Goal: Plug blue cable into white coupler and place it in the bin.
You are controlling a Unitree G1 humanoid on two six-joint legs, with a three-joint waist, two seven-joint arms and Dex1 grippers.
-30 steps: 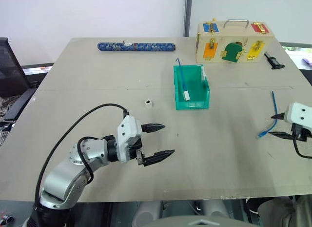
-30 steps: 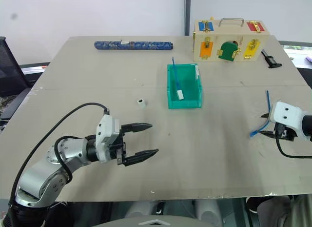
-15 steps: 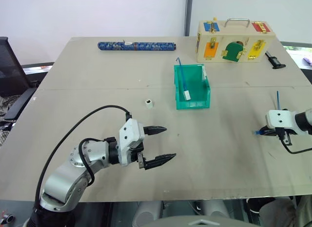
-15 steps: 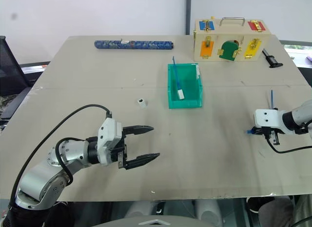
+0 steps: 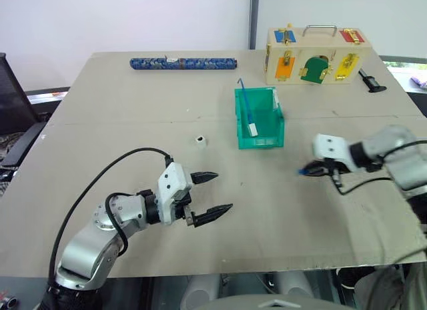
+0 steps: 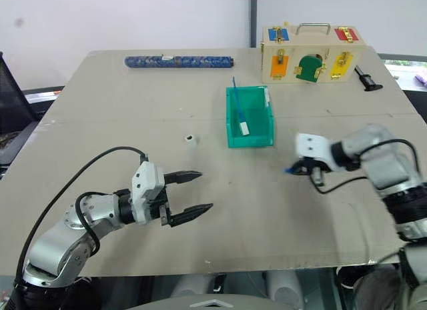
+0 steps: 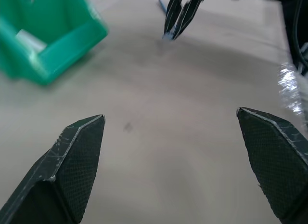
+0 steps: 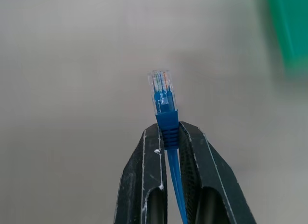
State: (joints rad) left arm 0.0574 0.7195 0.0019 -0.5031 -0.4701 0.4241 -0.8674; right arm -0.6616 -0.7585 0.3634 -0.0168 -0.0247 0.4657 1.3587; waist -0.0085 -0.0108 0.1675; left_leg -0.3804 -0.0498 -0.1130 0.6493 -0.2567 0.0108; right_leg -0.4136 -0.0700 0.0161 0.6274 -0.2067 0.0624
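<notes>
My right gripper (image 5: 308,170) is shut on the blue cable (image 8: 167,125) just behind its clear plug (image 8: 161,91), which sticks out past the fingertips. It hovers over the table right of the bin's front. The teal bin (image 5: 261,143) sits at mid-table and holds a second blue cable ending in a white block (image 5: 253,129). The small white coupler (image 5: 199,141) stands alone on the table left of the bin. My left gripper (image 5: 224,191) is open and empty, below and to the right of the coupler. In the left wrist view the right gripper (image 7: 175,29) holds the plug ahead.
A pale wooden box with coloured latches (image 5: 318,55) stands at the back right, with a black tool (image 5: 372,82) beside it. A blue patterned roll (image 5: 185,63) lies along the far edge. The table's front edge runs close under both arms.
The right gripper closed on the blue cable and carried it left, from the table's right edge to in front of the bin. The left gripper stayed open and hardly shifted.
</notes>
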